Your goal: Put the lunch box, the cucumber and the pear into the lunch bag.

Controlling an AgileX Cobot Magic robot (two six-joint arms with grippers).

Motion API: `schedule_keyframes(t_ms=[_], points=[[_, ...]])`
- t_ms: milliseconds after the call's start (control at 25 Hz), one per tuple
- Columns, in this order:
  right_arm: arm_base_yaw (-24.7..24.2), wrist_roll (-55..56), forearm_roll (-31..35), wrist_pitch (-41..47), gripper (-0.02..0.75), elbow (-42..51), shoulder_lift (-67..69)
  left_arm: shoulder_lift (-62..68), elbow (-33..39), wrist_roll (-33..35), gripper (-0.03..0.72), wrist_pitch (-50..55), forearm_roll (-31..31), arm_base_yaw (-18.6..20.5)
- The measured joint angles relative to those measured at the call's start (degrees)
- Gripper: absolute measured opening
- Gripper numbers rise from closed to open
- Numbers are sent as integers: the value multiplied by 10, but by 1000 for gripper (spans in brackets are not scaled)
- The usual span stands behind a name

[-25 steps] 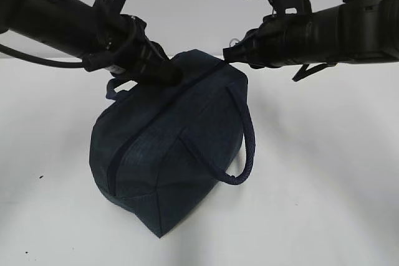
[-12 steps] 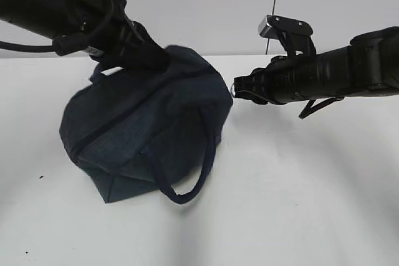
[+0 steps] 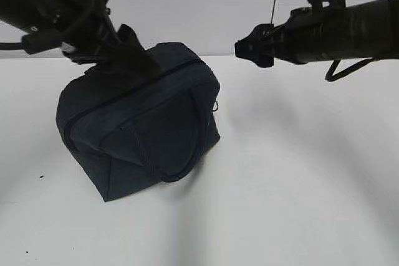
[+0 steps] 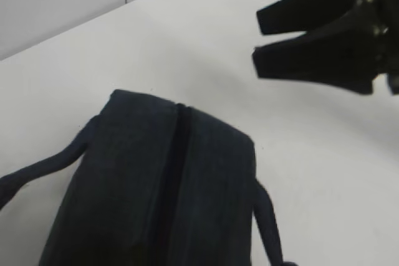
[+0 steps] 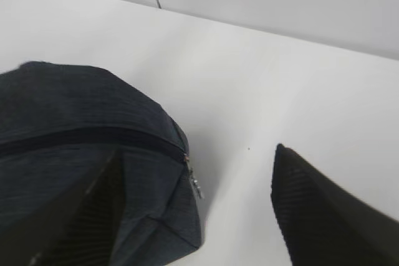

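The dark navy lunch bag [image 3: 143, 129] stands tilted on the white table with its zipper closed along the top. My left gripper [image 3: 134, 60] sits on the bag's upper back end and is partly open; its fingers are hidden in the left wrist view, which shows the bag [image 4: 156, 179] from above. My right gripper [image 3: 242, 48] is open and empty, raised to the right of the bag; it also shows in the left wrist view [image 4: 257, 40]. In the right wrist view [image 5: 206, 216] its fingers straddle the bag's end and the metal zipper pull [image 5: 194, 182]. The lunch box, cucumber and pear are out of view.
The white table [image 3: 299, 172] spreads to the right and in front of the bag. One loop handle [image 3: 165, 166] hangs down the bag's front side. A pale wall stands behind the table.
My left arm has carried the bag to the left and turned it. My right gripper has come off the bag's zipper end and risen up and to the right.
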Motion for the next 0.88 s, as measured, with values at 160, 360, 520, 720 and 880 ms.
schedule_keyframes(t_ms=[160,360,520,720,880], points=[[0,150,-158,50,552,3,-54,-54,0,-213,345,45,179,0],[0,454,-482,177,552,8,-90,-124,7,-378,337,131,304,0],[0,644,-678,266,549,30,-120,-205,56,-417,328,156,331,0],[0,752,-752,327,508,106,-213,-333,154,-429,297,164,352,0],[0,792,-777,384,496,171,-307,-459,239,-429,295,173,351,0]])
